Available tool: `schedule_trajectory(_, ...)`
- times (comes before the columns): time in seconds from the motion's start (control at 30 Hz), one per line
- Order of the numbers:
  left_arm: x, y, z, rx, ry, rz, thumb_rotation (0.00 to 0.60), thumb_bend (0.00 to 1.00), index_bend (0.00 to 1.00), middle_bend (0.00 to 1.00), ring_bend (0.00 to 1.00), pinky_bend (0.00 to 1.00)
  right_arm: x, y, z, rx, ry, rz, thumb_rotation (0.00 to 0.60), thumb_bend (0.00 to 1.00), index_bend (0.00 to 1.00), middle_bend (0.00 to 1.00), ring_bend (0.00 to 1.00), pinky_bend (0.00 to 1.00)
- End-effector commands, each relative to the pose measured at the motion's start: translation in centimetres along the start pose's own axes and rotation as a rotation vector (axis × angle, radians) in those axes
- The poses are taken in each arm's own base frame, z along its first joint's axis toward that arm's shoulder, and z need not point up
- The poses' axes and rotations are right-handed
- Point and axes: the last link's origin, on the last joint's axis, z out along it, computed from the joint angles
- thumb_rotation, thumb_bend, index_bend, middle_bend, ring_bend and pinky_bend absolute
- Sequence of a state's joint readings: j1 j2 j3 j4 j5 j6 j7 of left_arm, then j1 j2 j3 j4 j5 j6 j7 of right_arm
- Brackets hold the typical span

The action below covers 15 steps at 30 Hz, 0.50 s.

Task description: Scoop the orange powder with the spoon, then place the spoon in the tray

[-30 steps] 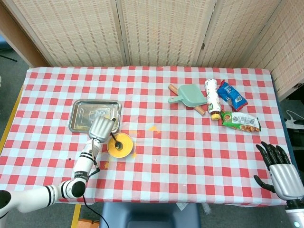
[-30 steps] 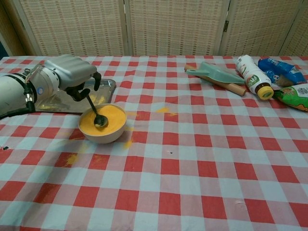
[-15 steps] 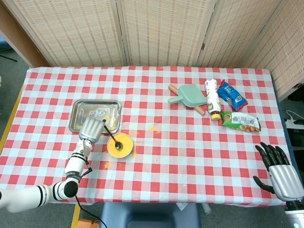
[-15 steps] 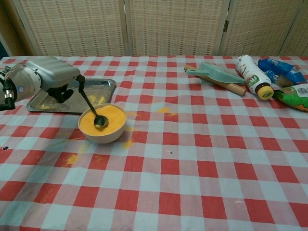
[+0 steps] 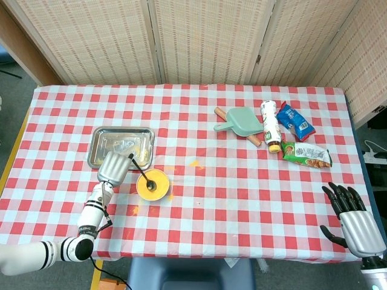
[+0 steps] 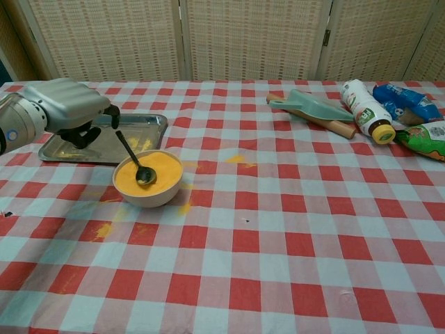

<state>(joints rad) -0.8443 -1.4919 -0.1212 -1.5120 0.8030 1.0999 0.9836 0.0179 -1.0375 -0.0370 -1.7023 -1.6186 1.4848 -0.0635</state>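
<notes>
Your left hand (image 6: 66, 110) sits just left of the bowl (image 6: 148, 179), fingers apparently off the spoon (image 6: 133, 158) whose scoop rests in the powder (image 6: 161, 174), handle slanting up-left toward them and the tray (image 6: 154, 124); right hand (image 5: 357, 220) open, far off.

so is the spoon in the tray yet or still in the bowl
Still in the bowl. The spoon rests head down in the orange powder, its handle leaning toward the left robot hand, which doesn't clearly grip it. The tray holds only powder traces.
</notes>
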Motion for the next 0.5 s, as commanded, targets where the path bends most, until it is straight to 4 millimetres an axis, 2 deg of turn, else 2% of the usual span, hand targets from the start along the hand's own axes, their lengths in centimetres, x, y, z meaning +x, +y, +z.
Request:
schedule_trajectory(0.03,0.2,0.3,0.0,-0.012,0.028,-0.021,0.600,0.65,0.25,1.00,1.00,1.00,0.0,0.0,0.0,-0.001,0.000,0.001,0.600,0.19,0.00,0.00,0.00,0.00)
schedule_trajectory(0.3,-0.5,1.7,-0.1,-0.058,0.024,-0.027,0.600,0.65,0.24,1.00,1.00,1.00,0.1,0.1,0.0,0.000,0.000,0.003,0.600,0.19,0.00,0.00,0.00,0.00)
schedule_trajectory(0.5,-1.6,2.3,0.4,-0.060,-0.003,0.003,0.600,0.65,0.29,1.00,1.00,1.00,0.3,0.3,-0.1,-0.005,0.009,0.009,0.600,0.19,0.00,0.00,0.00,0.00)
